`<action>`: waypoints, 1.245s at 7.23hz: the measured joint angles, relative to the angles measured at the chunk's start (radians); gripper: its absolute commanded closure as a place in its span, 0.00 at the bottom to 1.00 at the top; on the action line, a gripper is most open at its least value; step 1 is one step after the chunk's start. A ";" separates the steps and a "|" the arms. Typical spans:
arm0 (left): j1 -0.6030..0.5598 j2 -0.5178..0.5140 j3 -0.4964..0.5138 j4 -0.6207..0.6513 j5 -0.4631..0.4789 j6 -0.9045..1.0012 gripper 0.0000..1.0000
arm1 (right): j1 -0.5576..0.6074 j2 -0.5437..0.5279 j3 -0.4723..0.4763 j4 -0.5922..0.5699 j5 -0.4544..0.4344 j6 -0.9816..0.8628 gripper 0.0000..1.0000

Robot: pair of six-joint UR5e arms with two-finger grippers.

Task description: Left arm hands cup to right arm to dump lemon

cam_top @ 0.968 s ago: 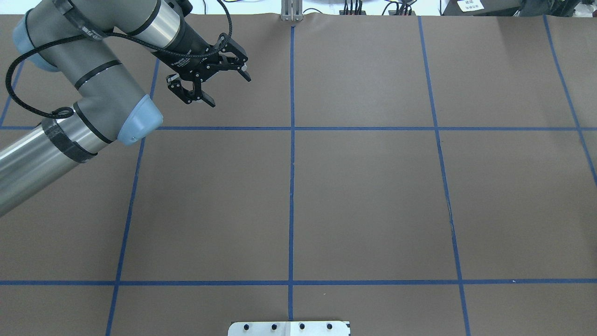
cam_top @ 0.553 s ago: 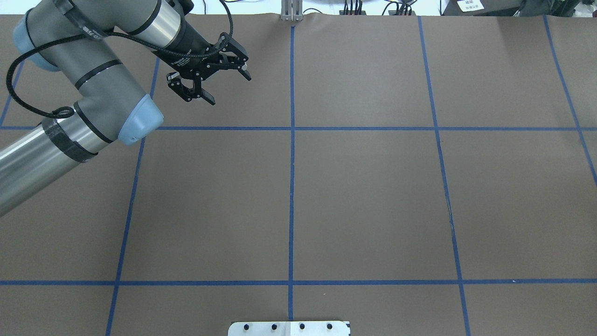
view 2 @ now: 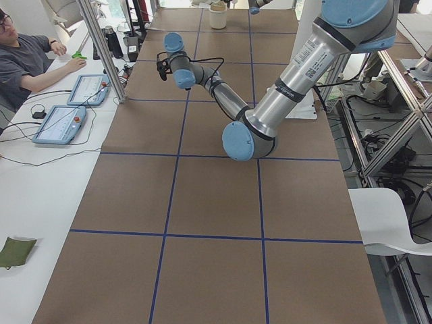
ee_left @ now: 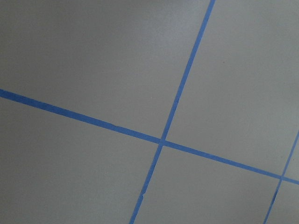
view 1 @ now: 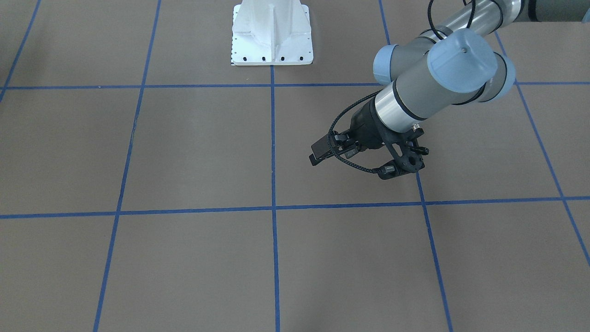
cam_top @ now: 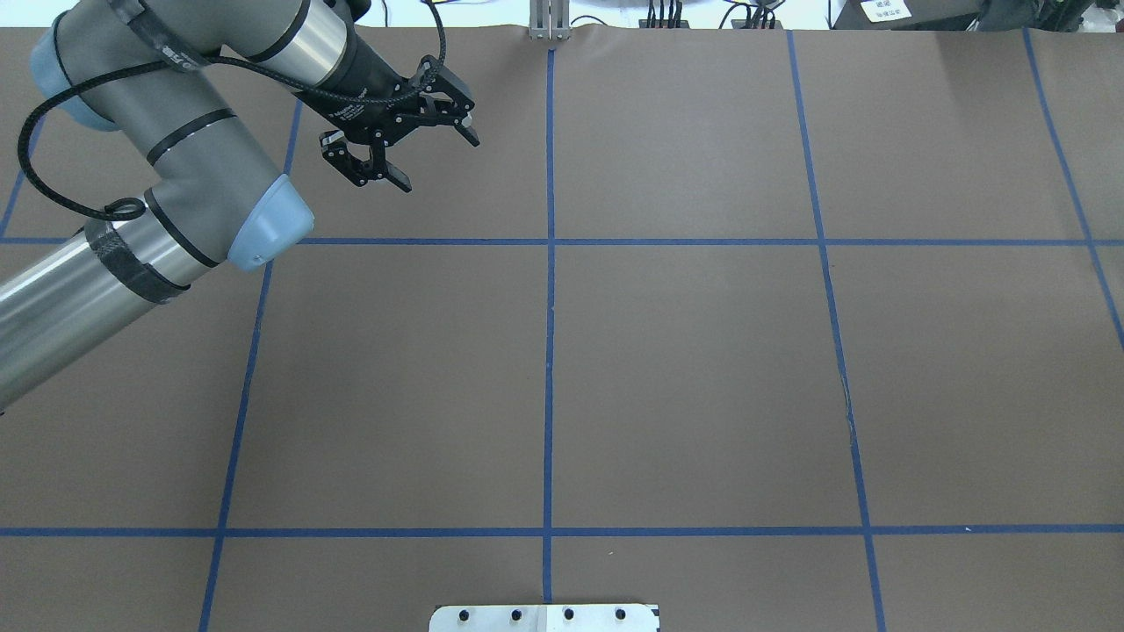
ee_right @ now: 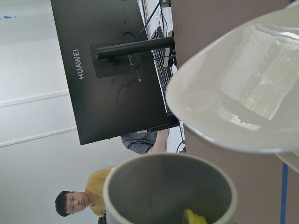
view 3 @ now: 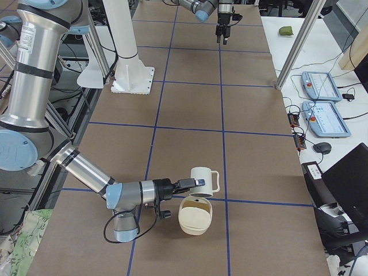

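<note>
With the left end effector (cam_top: 436,163) spread and empty at upper left, the right end effector (view 3: 194,184) is pinching the cup (view 3: 204,180) just beside the bowl (view 3: 195,221) at lower centre, so a slip may spill the lemon (ee_right: 194,218) past the rim

cup (view 3: 202,179): at right end effector (view 3: 194,183) tip
lemon (ee_right: 194,218): inside cup
bowl (view 3: 195,218): just beside cup
left end effector (cam_top: 439,162): well apart from both
</note>
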 measured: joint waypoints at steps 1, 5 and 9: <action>0.000 -0.008 0.001 0.000 0.003 0.001 0.00 | 0.012 0.004 -0.007 0.001 -0.005 0.064 1.00; 0.000 -0.026 0.010 0.003 0.019 0.030 0.00 | 0.033 -0.008 -0.036 0.072 -0.007 0.236 1.00; -0.001 -0.044 0.023 0.011 0.023 0.034 0.00 | 0.034 -0.002 -0.083 0.142 -0.008 0.390 1.00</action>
